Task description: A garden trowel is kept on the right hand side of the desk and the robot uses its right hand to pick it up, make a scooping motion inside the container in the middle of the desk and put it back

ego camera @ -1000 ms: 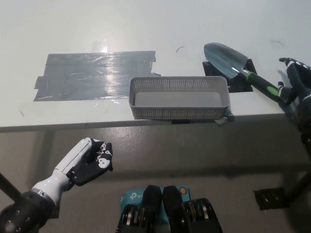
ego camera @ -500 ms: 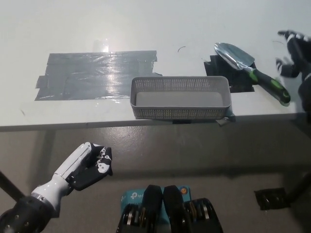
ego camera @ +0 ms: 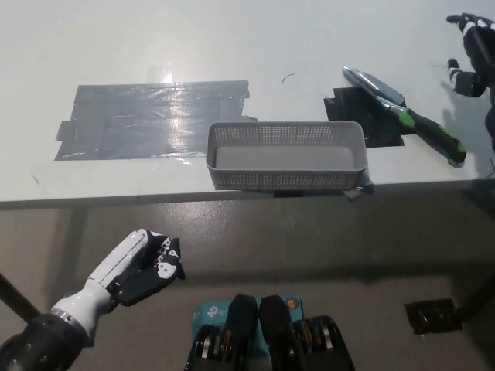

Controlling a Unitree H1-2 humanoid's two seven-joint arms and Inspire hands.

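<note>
Desk (ego camera: 232, 39) carried 1 grey container (ego camera: 286, 179) at its middle; trowel (ego camera: 402, 112) lay right of it, blade on black tape (ego camera: 348, 104). Right hand (ego camera: 470, 50) hovered apart from the trowel, fingers spread, empty (left hand (ego camera: 143, 267) hung low, curled shut). Pick-up seemed pending: reach down to the handle (ego camera: 433, 133).

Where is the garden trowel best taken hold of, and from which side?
Grip the garden trowel by its black and green handle: it lies flat, its end toward the desk's right edge, where the right hand hovers. Probably come from above and the right; the blade points away.
</note>
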